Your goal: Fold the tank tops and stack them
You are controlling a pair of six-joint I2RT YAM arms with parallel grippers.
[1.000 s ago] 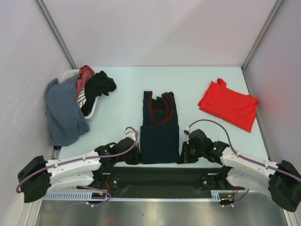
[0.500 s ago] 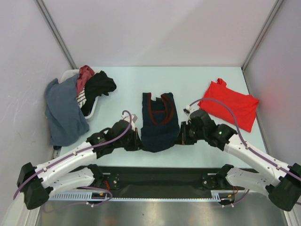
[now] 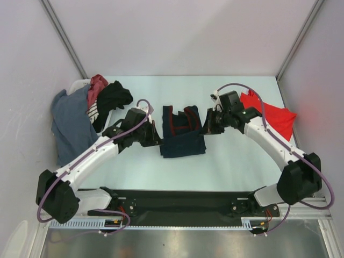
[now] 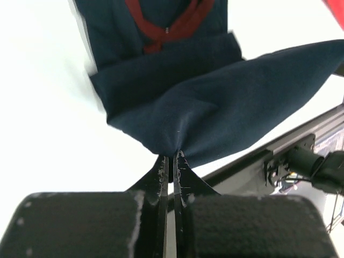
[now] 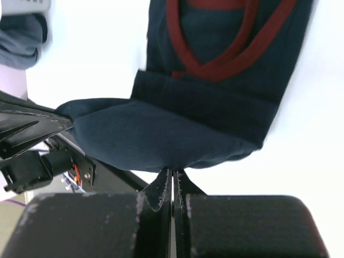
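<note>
Top external view puts the navy top (image 3: pixel 183 131) at the centre of the worktop (image 3: pixel 231 161), its maroon-trimmed straps pointing to 12 o'clock. The left claw (image 3: pixel 156 140), at the garment's 9 o'clock, and the right claw (image 3: pixel 207 128), at its 3 o'clock, are each pressed together on a hem corner (both wrist views show cloth nipped between the tips). The risk, as I judge it: the hem sags between the two grips, so uneven travel or an early release could land it crooked or bunched. The cloth looks soft and lies doubled across its lower half. The red top (image 3: pixel 271 121) lies at 2 o'clock.
</note>
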